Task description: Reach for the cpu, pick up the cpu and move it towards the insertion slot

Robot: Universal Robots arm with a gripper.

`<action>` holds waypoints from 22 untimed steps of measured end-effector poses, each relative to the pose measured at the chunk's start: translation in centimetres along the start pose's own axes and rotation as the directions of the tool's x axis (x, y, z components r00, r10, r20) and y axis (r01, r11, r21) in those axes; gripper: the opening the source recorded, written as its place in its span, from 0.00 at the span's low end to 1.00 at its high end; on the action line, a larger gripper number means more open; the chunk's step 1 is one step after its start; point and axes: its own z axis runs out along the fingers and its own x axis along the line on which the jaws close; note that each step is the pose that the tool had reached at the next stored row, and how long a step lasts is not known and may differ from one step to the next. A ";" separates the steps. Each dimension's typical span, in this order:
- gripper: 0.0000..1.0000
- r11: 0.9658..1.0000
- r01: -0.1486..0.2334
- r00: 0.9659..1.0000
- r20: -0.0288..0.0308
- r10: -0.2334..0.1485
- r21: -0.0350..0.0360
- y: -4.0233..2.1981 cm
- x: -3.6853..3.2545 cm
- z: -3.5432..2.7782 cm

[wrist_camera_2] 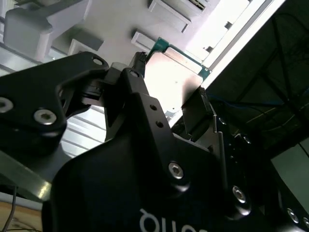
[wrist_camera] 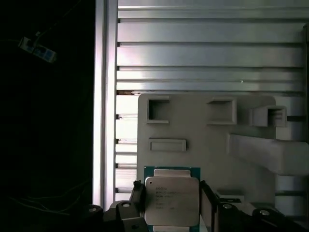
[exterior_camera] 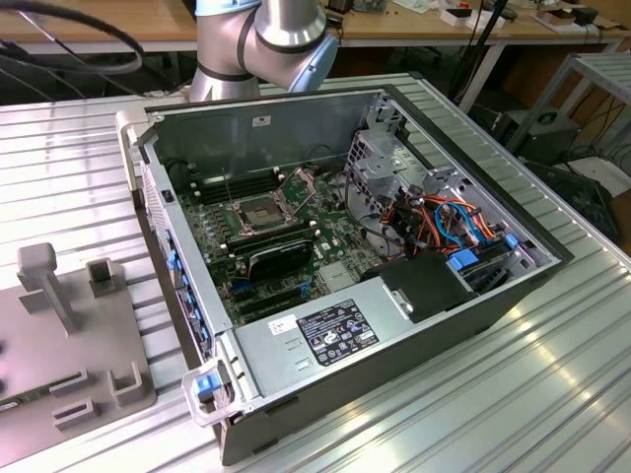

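A: Where is the cpu [wrist_camera: 171, 200], and how does the gripper [wrist_camera: 170, 203] stand?

B: In both wrist views its fingers [wrist_camera_2: 137, 84] flank the chip's two opposite edges over the grey fixture plate [wrist_camera: 207, 145]; they pinch it.

A: Handling?

B: Probably light, stiff and fragile underneath; edges are the safe hold. The insertion slot [exterior_camera: 258, 213] lies well apart, inside the open computer case [exterior_camera: 414, 325], crowded by walls

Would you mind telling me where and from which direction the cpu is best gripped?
Grip the cpu by two opposite thin edges, coming straight down onto its flat face. It is a thin square held flat above the pale holder, and the gripper fingers already flank those edges.
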 end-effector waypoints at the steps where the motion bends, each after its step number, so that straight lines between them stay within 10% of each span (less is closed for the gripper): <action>1: 0.55 1.000 0.000 1.000 0.000 0.000 0.002 0.03 0.01 -0.62; 14: 0.55 0.999 0.000 1.000 -0.001 0.000 0.042 0.35 0.03 -6.65; 22: 0.55 0.999 0.000 1.000 -0.001 0.000 0.048 0.39 0.03 -7.24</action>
